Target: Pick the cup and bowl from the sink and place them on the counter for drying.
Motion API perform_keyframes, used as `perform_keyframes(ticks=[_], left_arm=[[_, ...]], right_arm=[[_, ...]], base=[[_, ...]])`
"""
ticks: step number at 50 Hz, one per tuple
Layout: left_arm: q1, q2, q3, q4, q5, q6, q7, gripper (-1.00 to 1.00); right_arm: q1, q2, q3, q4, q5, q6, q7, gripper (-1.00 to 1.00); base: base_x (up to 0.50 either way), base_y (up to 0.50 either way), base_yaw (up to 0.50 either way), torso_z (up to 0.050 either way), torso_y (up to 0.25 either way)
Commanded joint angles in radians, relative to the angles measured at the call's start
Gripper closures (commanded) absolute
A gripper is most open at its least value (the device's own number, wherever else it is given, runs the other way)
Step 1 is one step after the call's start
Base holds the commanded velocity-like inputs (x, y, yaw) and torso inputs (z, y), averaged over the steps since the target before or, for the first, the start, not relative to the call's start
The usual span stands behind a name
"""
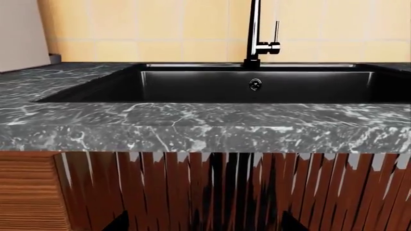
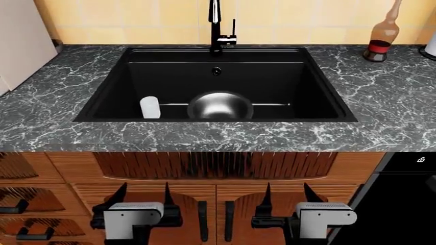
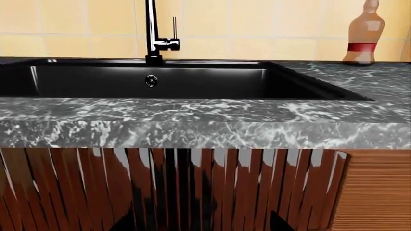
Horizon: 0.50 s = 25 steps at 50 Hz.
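In the head view the black sink [image 2: 109, 97] is set into the dark marble counter [image 2: 381, 102]. The white cup [image 2: 150, 107] stands at the basin's near left. Right of it, apart, rests the steel bowl [image 2: 220, 106]. Both grippers hang below the counter's front edge, facing the cabinet doors. My left gripper [image 2: 144, 190] is open and empty, and so is my right gripper [image 2: 287, 190]. Both wrist views look level across the counter [image 1: 192, 125] [image 3: 192, 120] into the sink [image 1: 192, 86] [image 3: 212, 82]; its front edge hides the cup and bowl there.
A tall black tap [image 2: 216, 25] rises behind the basin. A brown bottle [image 2: 381, 33] stands on the counter at the back right, and a white panel [image 2: 24, 41] at the far left. Wooden cabinet doors [image 2: 197, 209] and drawer handles [image 2: 14, 208] lie close ahead of the grippers.
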Motion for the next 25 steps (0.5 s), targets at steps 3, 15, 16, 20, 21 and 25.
perform_keyframes(ticks=[3, 15, 16, 20, 21, 25], left_arm=[[-0.011, 0.000, 0.014, -0.006, -0.011, -0.004, -0.011, -1.00], [-0.006, -0.012, 0.010, -0.005, -0.021, -0.013, -0.029, -1.00], [-0.004, -0.013, 0.010, -0.003, -0.021, -0.010, -0.030, -1.00], [0.003, -0.016, 0.008, 0.000, -0.031, 0.001, -0.029, -1.00], [0.004, -0.017, 0.008, 0.001, -0.033, 0.001, -0.029, -1.00], [-0.014, -0.032, 0.011, 0.011, -0.075, -0.070, -0.005, -1.00]], right_arm=[[0.001, 0.009, -0.011, 0.001, 0.007, -0.003, 0.010, -1.00], [0.001, 0.015, -0.020, 0.002, 0.014, -0.006, 0.019, -1.00], [0.001, 0.016, -0.020, 0.001, 0.016, -0.005, 0.019, -1.00], [0.001, 0.018, -0.023, 0.000, 0.018, -0.006, 0.021, -1.00], [0.001, 0.019, -0.024, 0.000, 0.020, -0.006, 0.020, -1.00], [0.001, 0.024, -0.029, -0.039, 0.061, 0.041, 0.000, -1.00]], base=[[0.00, 0.00, 0.00, 0.050, 0.000], [0.00, 0.00, 0.00, 0.001, 0.000], [0.00, 0.00, 0.00, 0.000, 0.000], [0.00, 0.00, 0.00, 0.000, 0.000], [0.00, 0.00, 0.00, 0.000, 0.000], [0.00, 0.00, 0.00, 0.000, 0.000]])
